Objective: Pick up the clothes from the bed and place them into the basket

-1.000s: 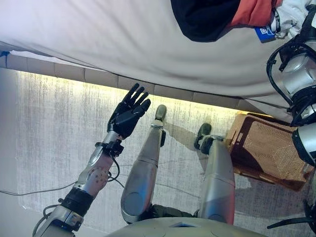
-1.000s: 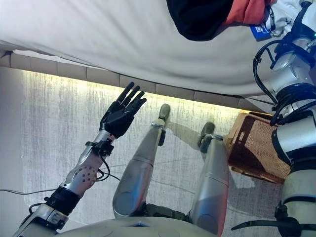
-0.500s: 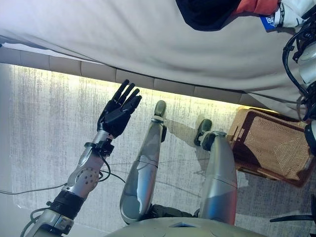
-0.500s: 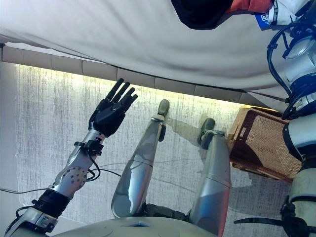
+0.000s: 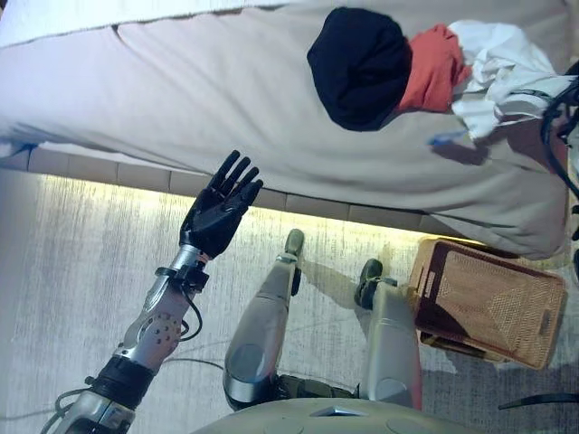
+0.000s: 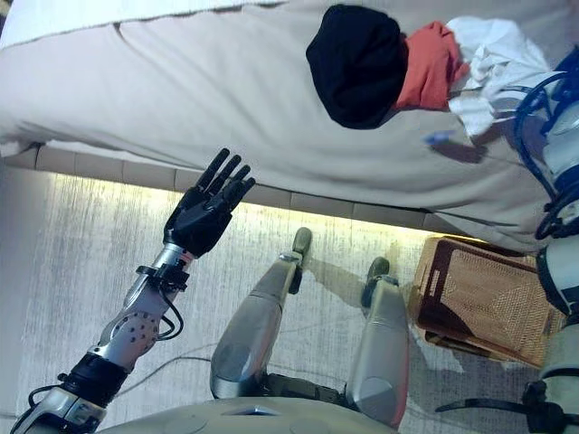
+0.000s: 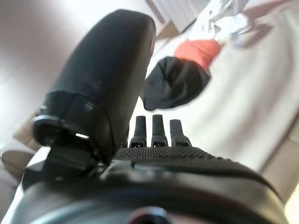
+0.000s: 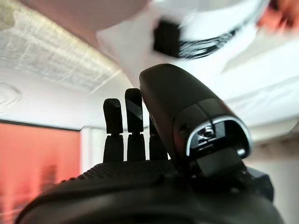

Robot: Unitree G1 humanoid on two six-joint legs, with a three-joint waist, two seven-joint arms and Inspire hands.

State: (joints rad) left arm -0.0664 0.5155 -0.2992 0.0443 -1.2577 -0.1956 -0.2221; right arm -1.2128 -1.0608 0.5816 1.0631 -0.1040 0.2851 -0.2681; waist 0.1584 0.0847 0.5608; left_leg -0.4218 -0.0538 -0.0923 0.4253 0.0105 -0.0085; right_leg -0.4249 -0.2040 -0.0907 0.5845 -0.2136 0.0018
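Observation:
A black garment (image 5: 359, 65), a red garment (image 5: 432, 77) and a white garment (image 5: 502, 77) lie bunched together on the grey bed (image 5: 181, 90), toward its right end. A brown wicker basket (image 5: 484, 303) stands on the floor below them, against the bed's side. My left hand (image 5: 217, 203) is open and empty, raised over the floor at the bed's edge, well left of the clothes. My right hand (image 8: 135, 140) is closed on the white garment (image 8: 205, 28). The black garment also shows in the left wrist view (image 7: 175, 86).
The bed's padded base (image 5: 118, 172) runs along the floor with a lit strip under it. Pale carpet (image 5: 72, 271) spreads to the left of my left arm. The bedding hangs over the edge just above the basket.
The camera has tilted, so more of the bed and the whole clothes pile now show. My left hand stays open in much the same raised pose. Less of my right arm shows.

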